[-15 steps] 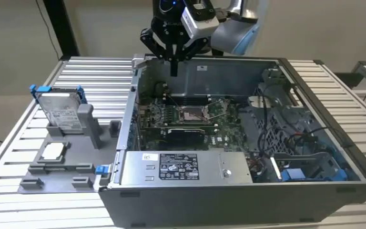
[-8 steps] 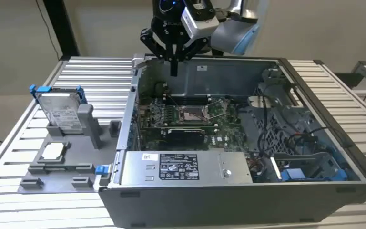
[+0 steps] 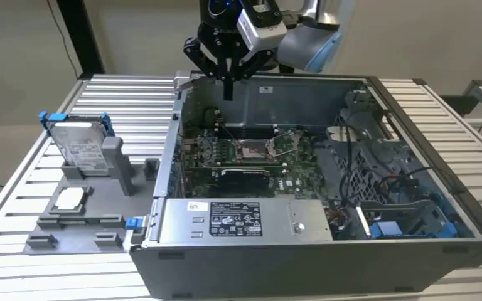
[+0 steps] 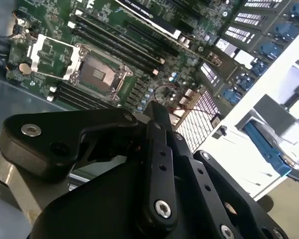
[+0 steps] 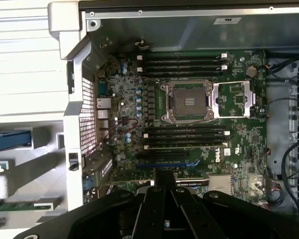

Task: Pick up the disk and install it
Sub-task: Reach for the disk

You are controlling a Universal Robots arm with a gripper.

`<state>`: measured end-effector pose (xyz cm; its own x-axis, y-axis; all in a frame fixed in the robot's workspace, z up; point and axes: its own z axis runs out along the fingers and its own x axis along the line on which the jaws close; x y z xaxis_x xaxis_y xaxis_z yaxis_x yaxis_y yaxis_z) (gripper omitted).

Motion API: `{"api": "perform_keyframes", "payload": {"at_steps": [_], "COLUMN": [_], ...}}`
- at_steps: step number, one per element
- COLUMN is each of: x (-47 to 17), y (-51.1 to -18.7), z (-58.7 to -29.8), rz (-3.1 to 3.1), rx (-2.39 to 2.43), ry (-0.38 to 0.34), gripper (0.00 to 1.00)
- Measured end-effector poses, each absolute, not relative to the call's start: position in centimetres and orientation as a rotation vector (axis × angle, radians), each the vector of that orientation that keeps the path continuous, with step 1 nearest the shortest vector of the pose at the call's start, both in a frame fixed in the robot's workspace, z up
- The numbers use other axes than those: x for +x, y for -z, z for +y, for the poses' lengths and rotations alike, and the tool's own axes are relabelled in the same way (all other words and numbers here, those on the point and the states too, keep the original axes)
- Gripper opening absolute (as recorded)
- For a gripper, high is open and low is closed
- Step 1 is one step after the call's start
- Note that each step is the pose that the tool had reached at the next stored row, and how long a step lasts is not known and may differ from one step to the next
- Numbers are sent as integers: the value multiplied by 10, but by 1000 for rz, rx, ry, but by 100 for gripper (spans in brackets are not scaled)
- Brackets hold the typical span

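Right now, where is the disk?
The disk stands on edge in the grey fixture at the exterior view's left, outside the open computer case, with the small silver chip just in front of it.

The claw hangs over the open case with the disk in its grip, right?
Not quite. The claw is over the open case, but it holds nothing. In the exterior view the disk stands in the grey rack at that view's left, outside the case.
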<state>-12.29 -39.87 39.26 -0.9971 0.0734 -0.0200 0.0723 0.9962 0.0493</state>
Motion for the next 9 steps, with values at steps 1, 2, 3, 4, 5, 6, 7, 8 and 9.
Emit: {"api": "perform_keyframes", "payload": {"at_steps": [1,2,3,4,5,6,7,8,9], "x": [-124,-126,-128,-131,-134,-137,-140,-143,-145], "y": [-393,-393,-393,-393,-393,-393,-393,-393,-393], "z": [-399,-399,-399,-399,-399,-399,-399,-399,-399], "rz": [3117,3117,3117,3117,3117,3116,3116,3117,3116], "rx": [114,113,113,113,114,114,114,113,113], "ry": [-76,-76,-76,-76,-76,-76,-76,-76,-76], "gripper": [0,0,0,0,0,0,0,0,0]}}
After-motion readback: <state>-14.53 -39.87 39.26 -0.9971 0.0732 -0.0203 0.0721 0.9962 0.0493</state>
